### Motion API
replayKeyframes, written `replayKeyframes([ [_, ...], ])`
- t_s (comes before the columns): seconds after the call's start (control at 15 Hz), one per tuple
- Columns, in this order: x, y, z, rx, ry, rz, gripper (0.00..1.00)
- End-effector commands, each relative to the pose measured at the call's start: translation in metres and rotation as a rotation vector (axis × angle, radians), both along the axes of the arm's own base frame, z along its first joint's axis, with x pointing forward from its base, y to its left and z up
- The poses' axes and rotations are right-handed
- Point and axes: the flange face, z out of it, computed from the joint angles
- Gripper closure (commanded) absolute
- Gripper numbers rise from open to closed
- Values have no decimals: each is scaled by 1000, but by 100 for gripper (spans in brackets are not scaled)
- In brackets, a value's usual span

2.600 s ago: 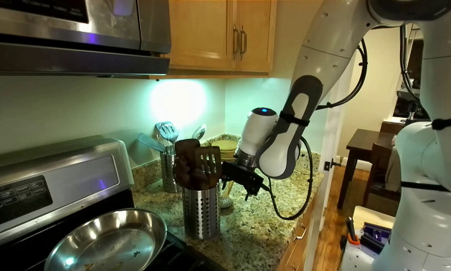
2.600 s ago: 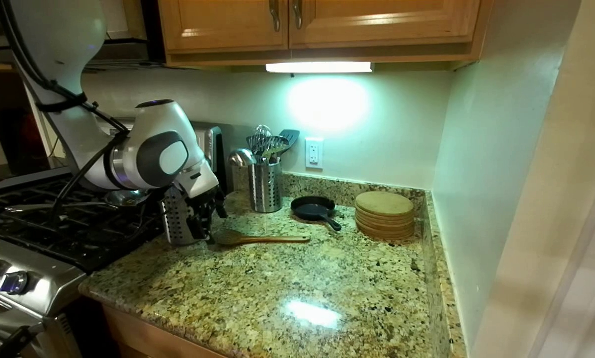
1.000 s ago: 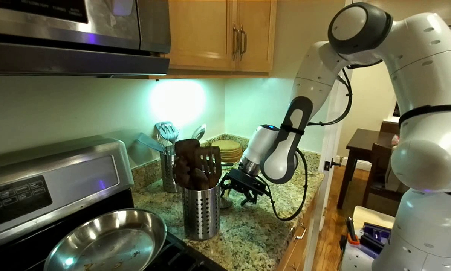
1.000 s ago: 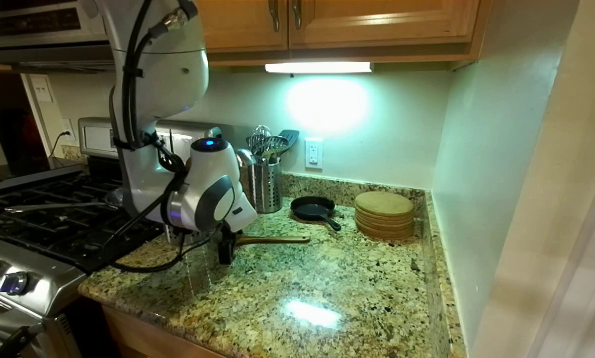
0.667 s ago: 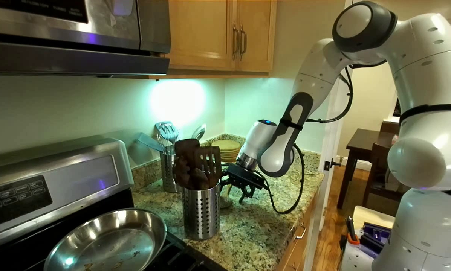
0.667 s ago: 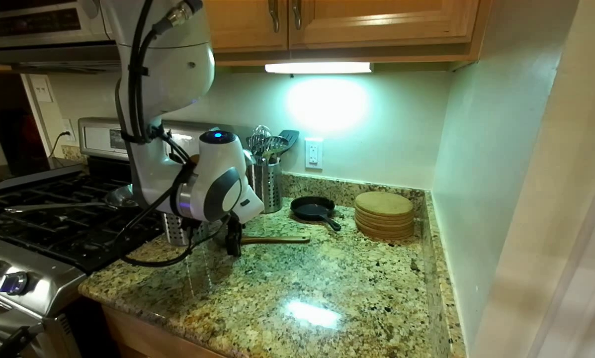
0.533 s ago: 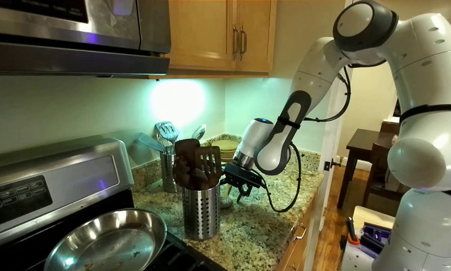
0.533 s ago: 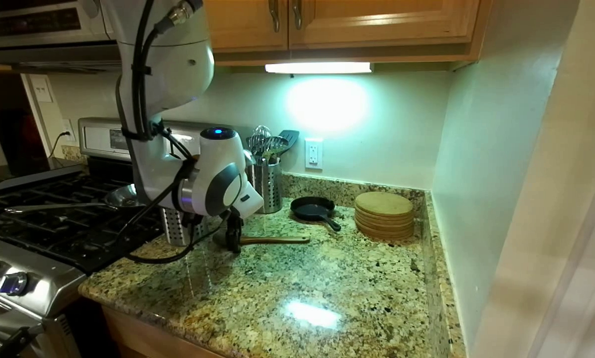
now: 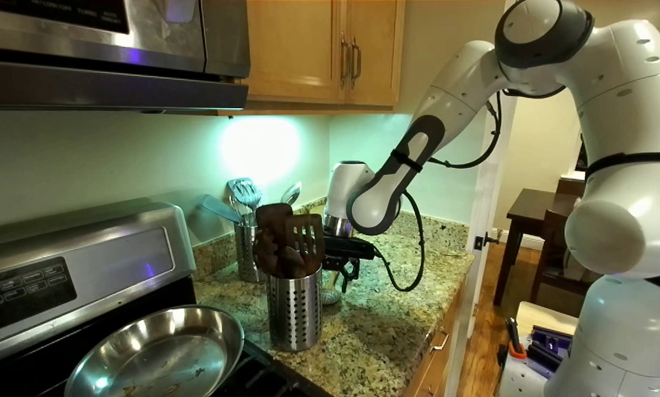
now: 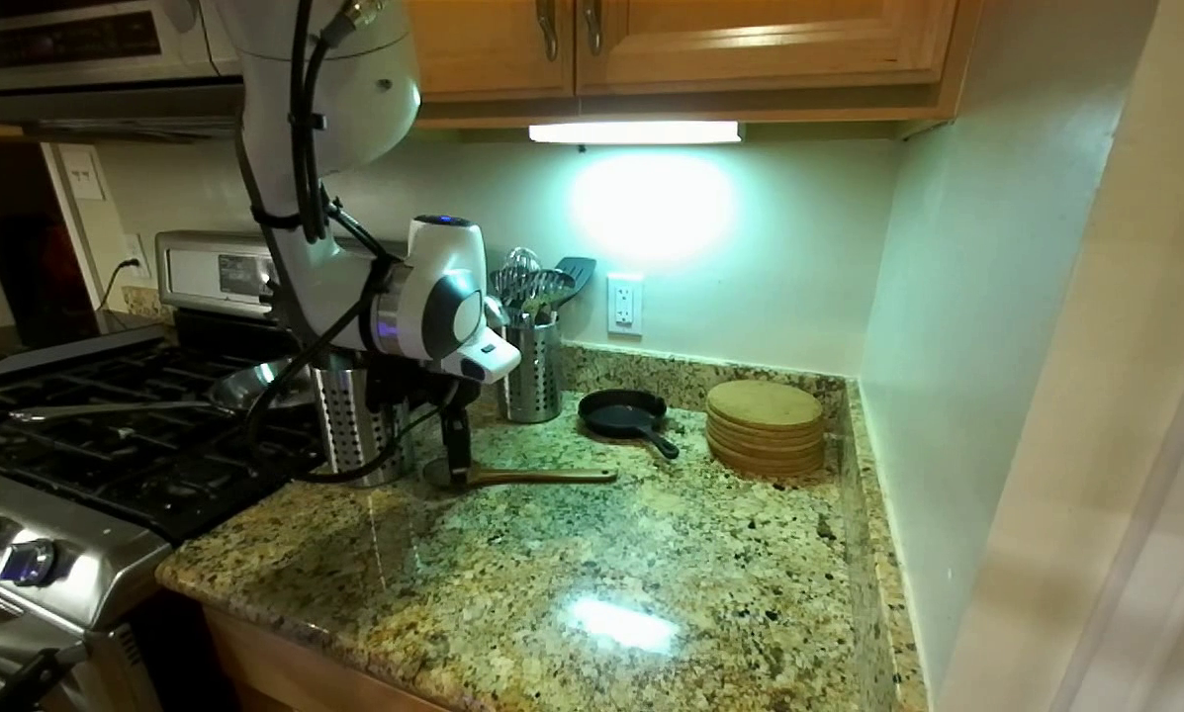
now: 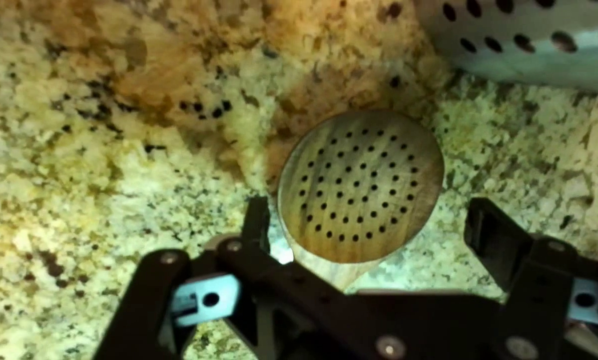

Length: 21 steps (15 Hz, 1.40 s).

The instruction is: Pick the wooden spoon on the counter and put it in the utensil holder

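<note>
Found the black two-fingered metal tool spread apart, clamped on nothing, with fingers at 9 and 3 o'clock of the pierced oval bowl of a mid-brown, long-handled wooden spoon in the wrist view. Saw the spoon lying on the speckled tan-and-grey granite bench, with handle toward 3 o'clock in an exterior view. Took the step for lining up a grasp. Could not make out contact with the bench. Judged a pinch across the broad bowl likely to slip; favoured sliding toward the narrow neck, at 6 o'clock in the wrist view, going down level without pressing, and closing square to the handle. Then wanted a high lift, for entry handle first.

Counted outward from the bowl, in an exterior view: one spoon; at 10 o'clock, one silver-grey perforated metal utensil holder, with at least three dark-brown, overlapping utensils in an exterior view; at 1 o'clock, one similar metal cylinder; at 2, one small black skillet; at 10, farther, one shiny steel frying pan; toward 3, one stack of round tan boards.
</note>
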Motion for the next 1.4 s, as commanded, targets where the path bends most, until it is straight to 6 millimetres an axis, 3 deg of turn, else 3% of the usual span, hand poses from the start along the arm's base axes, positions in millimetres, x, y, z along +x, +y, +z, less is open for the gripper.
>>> replayKeyframes([
  [0.0, 10, 5, 16, -50, 49, 118, 0],
  [0.6, 33, 17, 2, -102, 74, 298, 0],
  [1.33, 17, 13, -11, -115, 170, 356, 0],
])
